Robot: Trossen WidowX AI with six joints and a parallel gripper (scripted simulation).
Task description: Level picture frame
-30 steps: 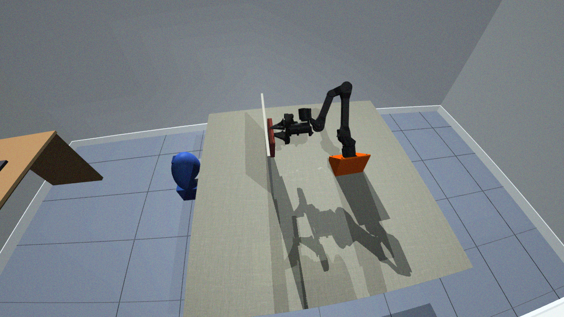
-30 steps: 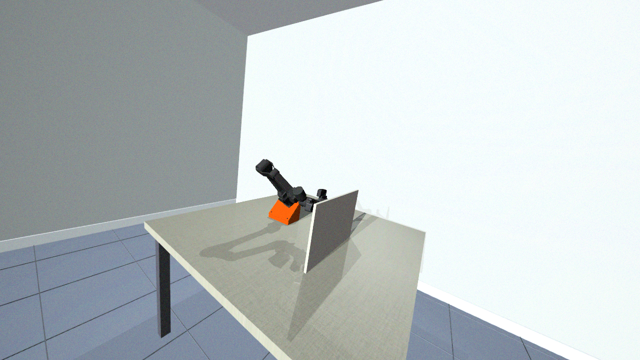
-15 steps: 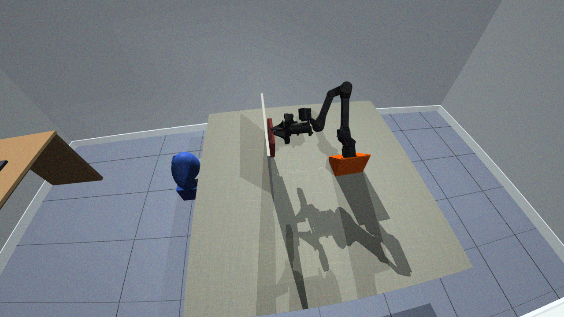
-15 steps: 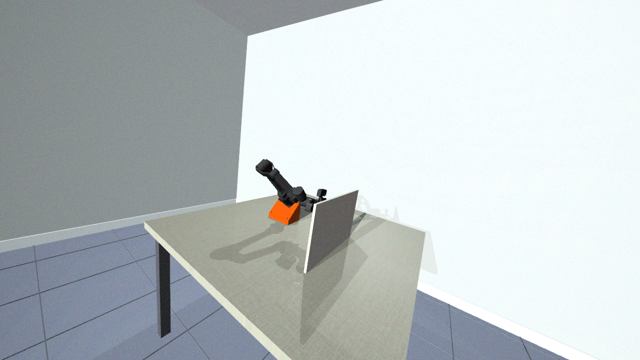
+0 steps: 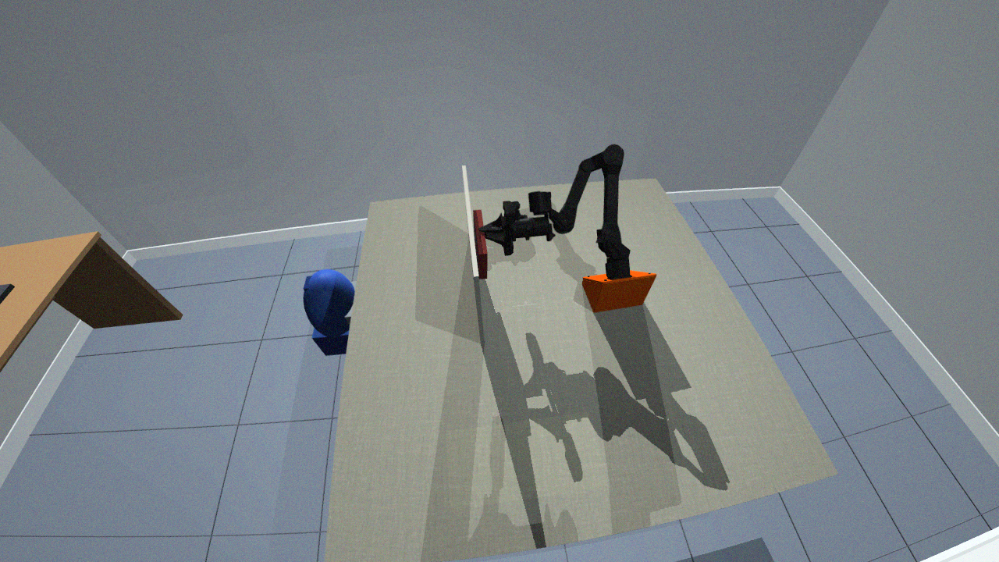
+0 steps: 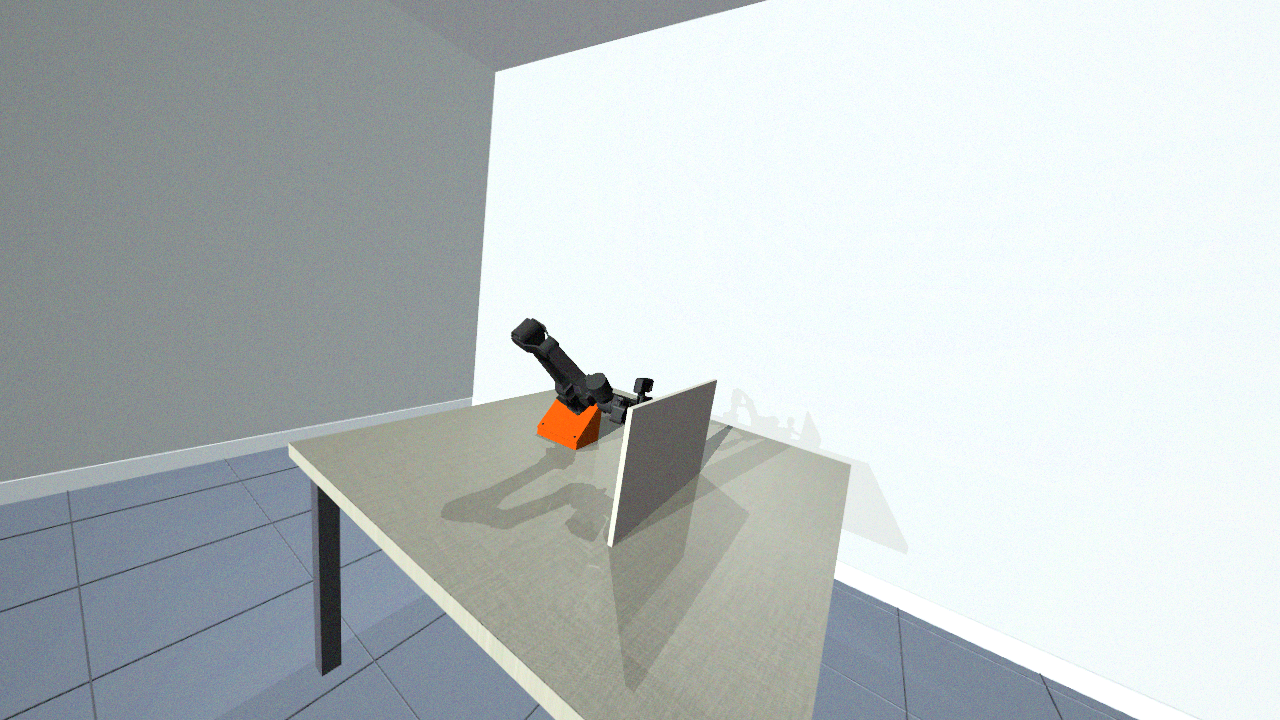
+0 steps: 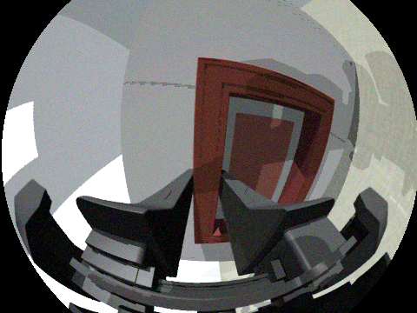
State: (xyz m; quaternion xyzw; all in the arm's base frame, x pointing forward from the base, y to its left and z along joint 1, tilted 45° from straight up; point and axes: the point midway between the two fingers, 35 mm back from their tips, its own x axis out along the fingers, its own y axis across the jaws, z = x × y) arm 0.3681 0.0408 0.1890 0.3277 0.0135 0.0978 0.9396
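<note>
black six-joint WidowX arm (image 5: 612, 202) (image 6: 563, 368), rounded joint housings, slim dark links, black gripper (image 5: 488, 230) (image 7: 205, 174) with pointed, wedge-shaped fingers, orange slanted base (image 5: 618, 294) (image 6: 559, 426) with small dark dots, maybe screws

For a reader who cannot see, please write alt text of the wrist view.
The end effector grips one side of a red frame, which has a grey inner border and stands before a grey panel.
</note>
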